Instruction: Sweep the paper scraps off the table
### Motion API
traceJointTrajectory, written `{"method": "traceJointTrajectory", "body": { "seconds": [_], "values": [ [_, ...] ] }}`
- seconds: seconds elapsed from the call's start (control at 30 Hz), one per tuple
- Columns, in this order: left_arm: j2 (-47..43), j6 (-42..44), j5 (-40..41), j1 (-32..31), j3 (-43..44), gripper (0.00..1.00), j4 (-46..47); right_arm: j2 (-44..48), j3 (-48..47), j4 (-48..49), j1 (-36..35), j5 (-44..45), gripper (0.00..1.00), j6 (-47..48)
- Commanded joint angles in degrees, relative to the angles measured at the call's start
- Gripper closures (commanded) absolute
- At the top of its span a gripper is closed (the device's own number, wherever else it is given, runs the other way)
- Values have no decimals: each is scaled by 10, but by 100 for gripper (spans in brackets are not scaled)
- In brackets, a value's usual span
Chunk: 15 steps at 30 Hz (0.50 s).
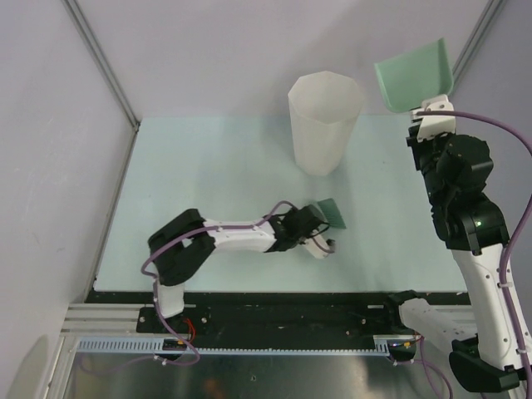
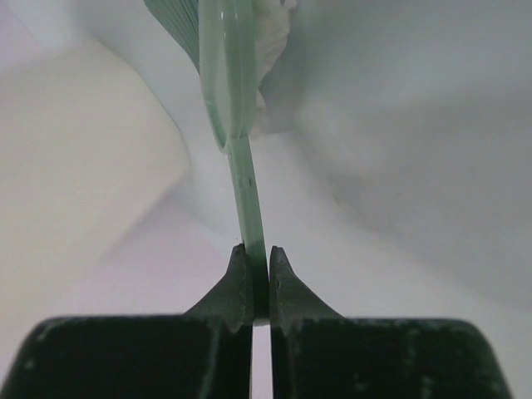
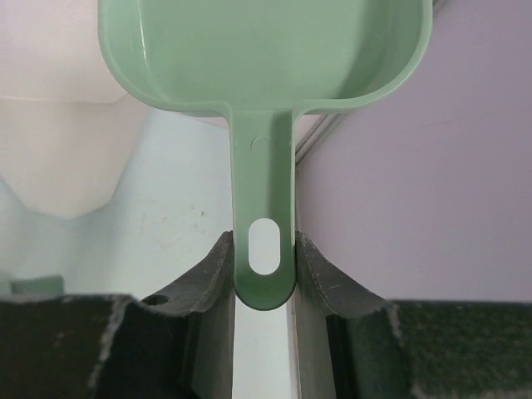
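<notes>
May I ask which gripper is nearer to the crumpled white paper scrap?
Left: the left gripper holds a green brush beside the scrap; the right gripper hovers far off, holding the pale green dustpan.

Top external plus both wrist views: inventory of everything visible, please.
table: one, pale mint, under both arms
bin: one, white, faceted, upright at the table's far middle
dustpan: one, green, held up at the far right
brush: one, green, low over the table's centre
paper scrap: one seen, white, crumpled, just behind the brush head; none clear in the top view
left hand: one, black fingers, shut on the brush handle
right hand: one, black fingers, shut on the dustpan handle
</notes>
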<state>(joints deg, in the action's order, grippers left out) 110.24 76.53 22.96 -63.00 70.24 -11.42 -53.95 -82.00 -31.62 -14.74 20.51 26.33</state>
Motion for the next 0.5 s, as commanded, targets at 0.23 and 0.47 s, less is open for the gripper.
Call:
{"method": "traceJointTrajectory", "body": {
  "seconds": [0.23,0.47],
  "values": [
    [-163,-124,24,115,-230,100,-104,-30,-53,-63,-100,3,100,-28],
    [-268,-171,23,132,-332,100,-106,-70,-83,-86,-178,22,100,-27]
  ]
}}
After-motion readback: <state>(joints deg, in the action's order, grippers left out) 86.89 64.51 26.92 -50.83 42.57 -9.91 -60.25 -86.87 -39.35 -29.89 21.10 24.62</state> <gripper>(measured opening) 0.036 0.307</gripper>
